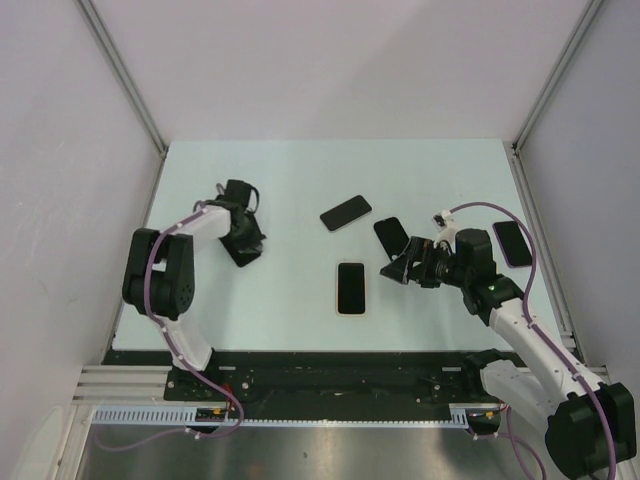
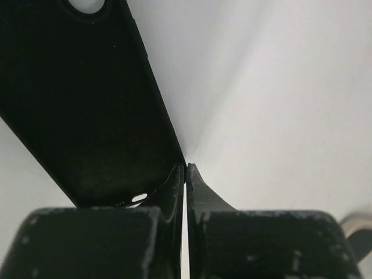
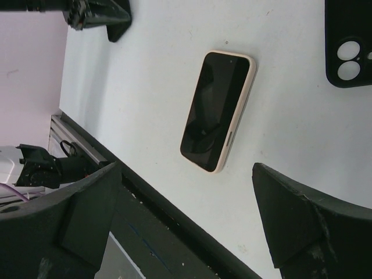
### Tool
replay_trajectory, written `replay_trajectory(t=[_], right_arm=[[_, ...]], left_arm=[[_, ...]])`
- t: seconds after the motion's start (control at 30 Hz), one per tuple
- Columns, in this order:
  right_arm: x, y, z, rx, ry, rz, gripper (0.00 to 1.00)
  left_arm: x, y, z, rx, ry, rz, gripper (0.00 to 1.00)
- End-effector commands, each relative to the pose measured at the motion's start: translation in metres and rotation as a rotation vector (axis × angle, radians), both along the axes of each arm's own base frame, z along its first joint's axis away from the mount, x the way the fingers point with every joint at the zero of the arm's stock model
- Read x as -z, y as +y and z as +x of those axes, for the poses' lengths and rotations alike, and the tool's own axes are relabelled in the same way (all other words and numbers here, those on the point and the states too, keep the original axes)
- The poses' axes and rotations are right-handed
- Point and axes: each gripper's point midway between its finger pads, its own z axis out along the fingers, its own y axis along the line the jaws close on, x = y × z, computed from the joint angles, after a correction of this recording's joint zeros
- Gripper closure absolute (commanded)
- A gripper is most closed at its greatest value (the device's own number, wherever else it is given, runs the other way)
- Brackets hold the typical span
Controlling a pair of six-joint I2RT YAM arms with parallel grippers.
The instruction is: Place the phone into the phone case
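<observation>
Quick status from my end: nothing's assembled yet, as far as I can see. The table (image 1: 300,170) has everything lying flat and separate. My left arm (image 1: 165,265) reaches into the left-middle of the top view, and the right arm (image 1: 530,335) comes in from the lower right.

The black case (image 2: 87,116) I'm going for is under the left gripper (image 2: 186,174), left of centre in the top view, with no phone in it. The cream-edged phone (image 3: 218,110) lies screen up at lower centre, well apart from that case. The right gripper (image 1: 398,268) sits just to its right, jaws spread wide and holding nothing.

Also lying around are a second black case (image 3: 349,46) with camera holes, a dark phone (image 1: 346,212) and a purple-edged phone (image 1: 512,243) at the far right.

The left fingers are pressed together right at the case's corner. The case lies against the outer side of one finger, and I can't tell if its rim is actually pinched. So I reckon picking up the phone, carrying it over and seating it are all left to do.
</observation>
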Motion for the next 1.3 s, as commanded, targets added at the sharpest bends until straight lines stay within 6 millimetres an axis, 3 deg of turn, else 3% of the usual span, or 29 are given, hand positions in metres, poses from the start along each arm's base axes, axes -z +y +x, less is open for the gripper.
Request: replay_trajectory(t=[0.0, 0.1, 0.2, 0.33, 0.63, 0.7, 0.77, 0.8, 0.83, 1.0, 1.07, 1.1, 1.17, 1.2, 1.27], right_arm=[[-0.027, 0.001, 0.014, 0.044, -0.054, 0.045, 0.02], [-0.026, -0.002, 0.016, 0.058, -0.063, 0.033, 0.01], [-0.025, -0.006, 0.016, 0.076, -0.055, 0.028, 0.01], [-0.025, -0.008, 0.019, 0.101, -0.040, 0.038, 0.01], [-0.025, -0.009, 0.020, 0.124, -0.029, 0.044, 0.01], [-0.025, -0.010, 0.020, 0.128, -0.028, 0.044, 0.01], [-0.024, -0.009, 0.020, 0.126, -0.025, 0.044, 0.01], [-0.026, -0.009, 0.020, 0.123, -0.031, 0.046, 0.01], [-0.026, -0.009, 0.020, 0.122, -0.032, 0.045, 0.01], [-0.029, -0.013, 0.020, 0.132, -0.058, 0.033, 0.01], [-0.032, -0.013, 0.020, 0.131, -0.072, 0.037, 0.01], [-0.033, -0.012, 0.019, 0.128, -0.072, 0.038, 0.01], [-0.036, -0.013, 0.018, 0.126, -0.088, 0.042, 0.01], [-0.038, -0.012, 0.018, 0.125, -0.093, 0.046, 0.01], [-0.040, -0.014, 0.018, 0.130, -0.098, 0.048, 0.01]], left_arm=[[-0.019, -0.063, -0.039, 0.265, -0.021, -0.008, 1.00], [-0.020, -0.105, -0.065, 0.428, -0.038, -0.041, 1.00], [-0.021, -0.129, -0.091, 0.566, -0.042, -0.020, 1.00], [-0.018, -0.138, -0.113, 0.666, -0.017, -0.004, 1.00], [-0.021, -0.143, -0.127, 0.722, -0.006, -0.011, 0.99], [-0.022, -0.147, -0.127, 0.718, -0.001, -0.024, 0.92], [-0.023, -0.149, -0.127, 0.719, 0.004, -0.034, 0.75], [-0.027, -0.151, -0.124, 0.713, -0.010, -0.037, 0.64], [-0.031, -0.151, -0.121, 0.709, -0.018, -0.029, 0.43], [-0.091, -0.164, -0.083, 0.701, -0.220, -0.018, 0.02], [-0.107, -0.166, -0.067, 0.699, -0.275, 0.002, 0.00], [-0.125, -0.171, -0.054, 0.716, -0.330, 0.010, 0.00], [-0.133, -0.177, -0.038, 0.738, -0.366, 0.027, 0.00], [-0.151, -0.182, -0.025, 0.777, -0.422, 0.045, 0.00], [-0.154, -0.193, -0.011, 0.829, -0.460, 0.060, 0.00]])
